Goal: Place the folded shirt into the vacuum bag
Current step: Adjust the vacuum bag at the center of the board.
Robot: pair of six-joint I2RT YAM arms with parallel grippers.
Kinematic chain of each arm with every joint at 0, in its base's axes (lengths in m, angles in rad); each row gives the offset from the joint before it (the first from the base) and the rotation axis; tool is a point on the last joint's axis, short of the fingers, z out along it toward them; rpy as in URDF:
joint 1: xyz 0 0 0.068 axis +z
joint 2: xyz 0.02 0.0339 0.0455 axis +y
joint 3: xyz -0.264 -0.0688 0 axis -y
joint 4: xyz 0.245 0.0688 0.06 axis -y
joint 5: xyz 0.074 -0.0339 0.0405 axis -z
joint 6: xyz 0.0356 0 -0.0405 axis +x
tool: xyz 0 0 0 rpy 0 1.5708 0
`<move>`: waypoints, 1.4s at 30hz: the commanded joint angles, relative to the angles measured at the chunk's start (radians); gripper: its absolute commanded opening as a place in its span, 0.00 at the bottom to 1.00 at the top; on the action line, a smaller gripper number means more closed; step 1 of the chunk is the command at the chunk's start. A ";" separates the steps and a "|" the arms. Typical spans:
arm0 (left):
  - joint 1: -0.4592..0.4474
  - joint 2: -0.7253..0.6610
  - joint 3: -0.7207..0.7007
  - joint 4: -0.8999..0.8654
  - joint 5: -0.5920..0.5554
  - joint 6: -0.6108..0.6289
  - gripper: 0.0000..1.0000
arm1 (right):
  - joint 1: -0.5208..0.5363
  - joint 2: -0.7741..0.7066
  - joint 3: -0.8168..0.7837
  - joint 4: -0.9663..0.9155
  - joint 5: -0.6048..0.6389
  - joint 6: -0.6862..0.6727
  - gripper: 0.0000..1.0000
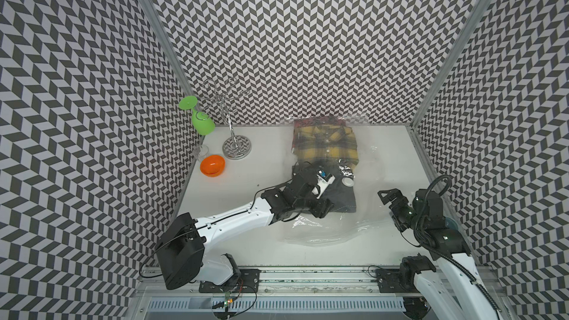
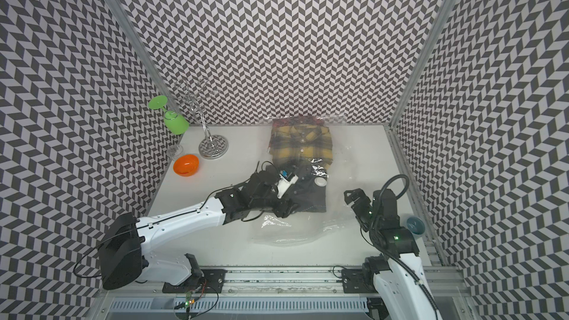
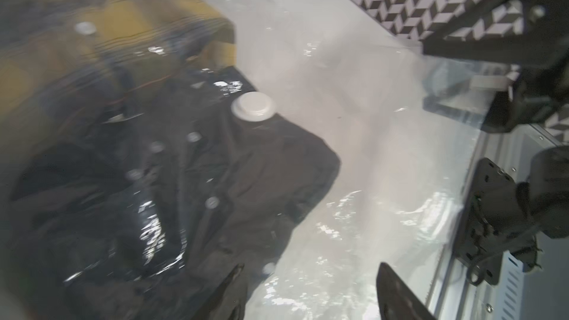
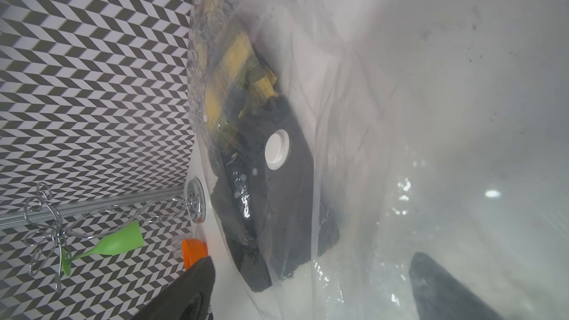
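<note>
The transparent vacuum bag lies right of the table's middle, with its loose mouth toward the front. Inside it, the dark grey folded shirt lies under the white valve cap. A yellow plaid shirt lies beyond it, also in the bag. My left gripper stands open at the dark shirt's near left corner, holding nothing. My right gripper is open at the bag's right side, with loose film before it.
At the back left stands a chrome rack with a green wine glass hanging on it. An orange bowl and a small clear glass sit beside it. A bluish bowl sits by the right wall. Patterned walls close three sides.
</note>
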 commanded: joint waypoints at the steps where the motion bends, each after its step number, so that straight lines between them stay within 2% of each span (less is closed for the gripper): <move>1: -0.075 0.065 0.038 0.135 -0.039 0.065 0.69 | -0.013 -0.009 -0.045 -0.059 -0.024 -0.008 0.99; 3: -0.107 0.106 0.052 0.149 -0.077 0.083 0.69 | -0.013 -0.028 -0.063 -0.057 -0.041 -0.002 0.99; 6: -0.101 0.184 0.102 0.102 -0.126 0.061 0.68 | -0.013 -0.068 -0.100 -0.026 -0.077 0.004 1.00; 8: -0.076 0.215 0.126 0.074 -0.136 0.037 0.67 | -0.012 -0.071 -0.133 0.002 -0.134 0.012 0.99; 11: -0.009 0.219 0.137 0.058 -0.082 -0.024 0.67 | 0.003 -0.023 -0.130 -0.005 -0.186 -0.020 1.00; 15: 0.078 0.192 0.107 0.068 -0.014 -0.091 0.66 | 0.039 -0.004 -0.025 -0.036 -0.100 -0.065 0.97; 19: 0.125 0.165 0.094 0.048 -0.006 -0.107 0.66 | 0.068 0.078 0.125 -0.074 -0.056 -0.123 0.95; 25: 0.218 0.080 0.065 0.026 0.006 -0.145 0.67 | 0.219 0.176 0.372 -0.115 0.089 -0.127 0.92; 33: 0.333 -0.019 0.033 -0.014 0.013 -0.143 0.67 | 0.343 0.294 0.570 -0.087 0.159 -0.150 0.90; 42: 0.364 -0.037 0.021 -0.023 0.020 -0.145 0.67 | 0.382 0.381 0.700 -0.071 0.125 -0.192 0.90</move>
